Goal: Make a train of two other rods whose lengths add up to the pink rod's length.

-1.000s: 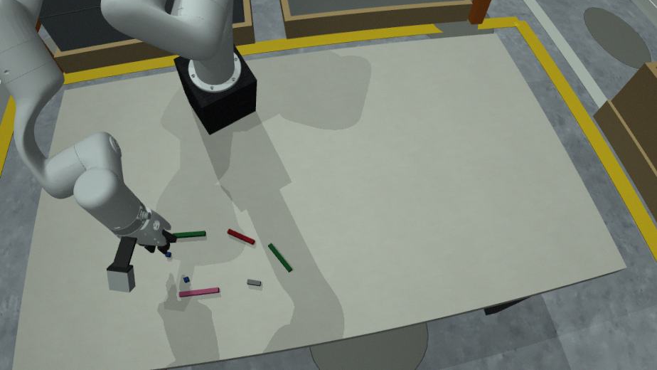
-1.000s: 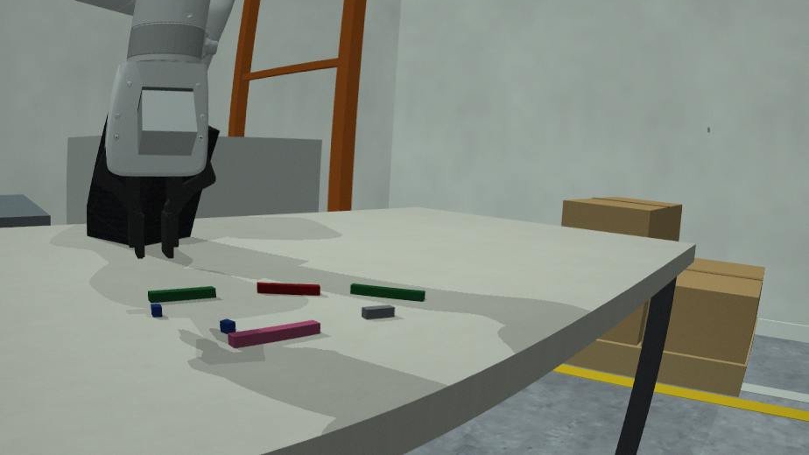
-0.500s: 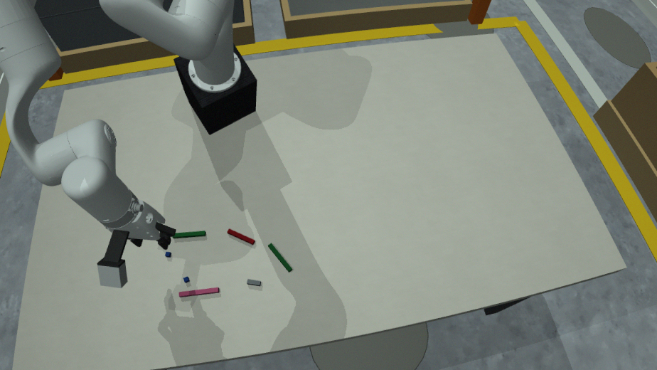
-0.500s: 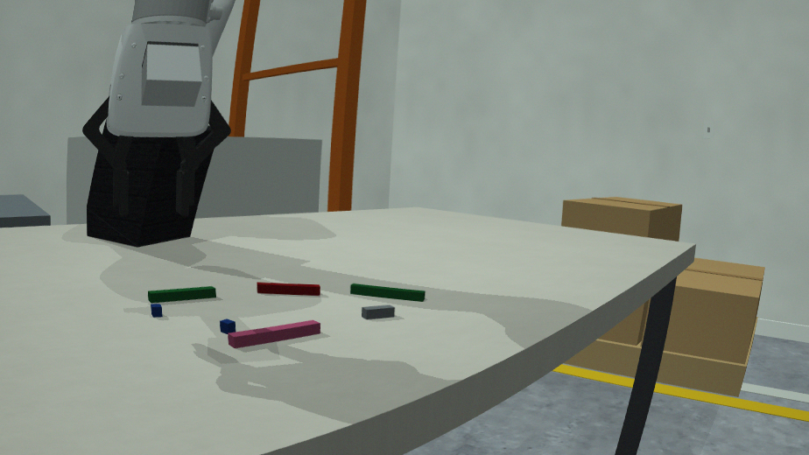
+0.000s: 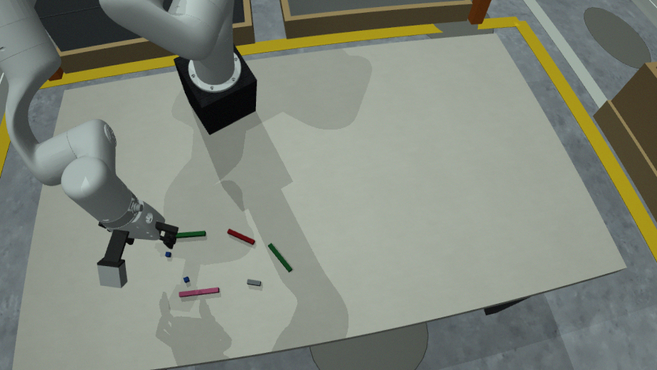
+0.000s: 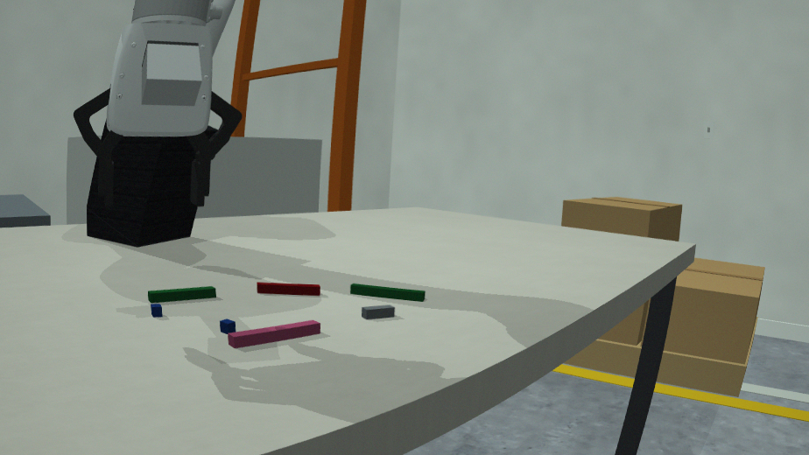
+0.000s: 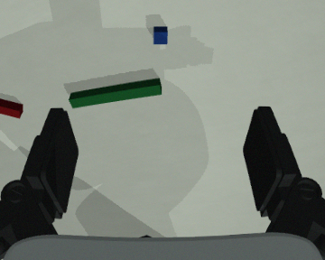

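Note:
My gripper (image 6: 151, 202) (image 7: 160, 128) is wide open and empty, above the table. A green rod (image 5: 191, 234) (image 6: 181, 293) (image 7: 120, 94) lies flat below it. A blue rod (image 5: 168, 254) (image 6: 156, 311) (image 7: 161, 37) lies apart from that rod's left end in the top and exterior views. Another blue rod (image 5: 186, 279) (image 6: 227, 325) lies turned, close beside the pink rod (image 5: 199, 292) (image 6: 274, 333) without visible contact. A red rod (image 5: 240, 236) (image 6: 288, 289) (image 7: 4, 107), a second green rod (image 5: 279, 257) (image 6: 387, 291) and a grey rod (image 5: 254, 282) (image 6: 378, 311) lie separately. No rods form a line end to end.
All rods lie on the pale table (image 5: 436, 176) (image 6: 477, 259). The arm's black base block (image 5: 227, 109) (image 6: 140, 223) stands toward the back. The arm's shadow falls across some rods. The table's front edge runs beyond the pink rod.

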Controlling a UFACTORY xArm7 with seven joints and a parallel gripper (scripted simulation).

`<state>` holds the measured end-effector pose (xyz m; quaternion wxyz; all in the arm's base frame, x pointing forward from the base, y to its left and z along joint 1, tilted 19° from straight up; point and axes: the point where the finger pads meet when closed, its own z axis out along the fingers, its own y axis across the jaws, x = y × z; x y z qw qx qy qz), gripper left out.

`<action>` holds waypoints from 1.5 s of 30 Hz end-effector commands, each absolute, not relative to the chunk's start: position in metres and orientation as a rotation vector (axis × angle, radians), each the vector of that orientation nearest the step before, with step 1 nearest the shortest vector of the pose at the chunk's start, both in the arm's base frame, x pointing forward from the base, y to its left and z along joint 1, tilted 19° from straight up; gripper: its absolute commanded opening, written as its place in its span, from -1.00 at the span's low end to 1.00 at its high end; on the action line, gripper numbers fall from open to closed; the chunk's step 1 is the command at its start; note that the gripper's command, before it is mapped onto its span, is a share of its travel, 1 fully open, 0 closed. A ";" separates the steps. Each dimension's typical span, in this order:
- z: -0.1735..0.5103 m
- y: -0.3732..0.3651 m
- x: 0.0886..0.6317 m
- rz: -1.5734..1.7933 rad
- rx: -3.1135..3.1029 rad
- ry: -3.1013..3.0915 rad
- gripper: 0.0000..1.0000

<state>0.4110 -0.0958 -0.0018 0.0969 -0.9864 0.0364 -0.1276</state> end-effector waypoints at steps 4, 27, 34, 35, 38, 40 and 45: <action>-0.001 -0.096 0.412 -0.381 -2.922 0.111 1.00; -0.015 -0.076 0.394 -0.277 -2.700 0.982 1.00; -0.018 -0.070 0.388 -0.240 -2.583 1.225 1.00; -0.018 -0.070 0.388 -0.240 -2.583 1.225 1.00; -0.021 -0.065 0.383 -0.212 -2.490 1.386 1.00; -0.022 -0.064 0.382 -0.202 -2.454 1.443 1.00; -0.024 -0.058 0.376 -0.166 -2.326 1.626 1.00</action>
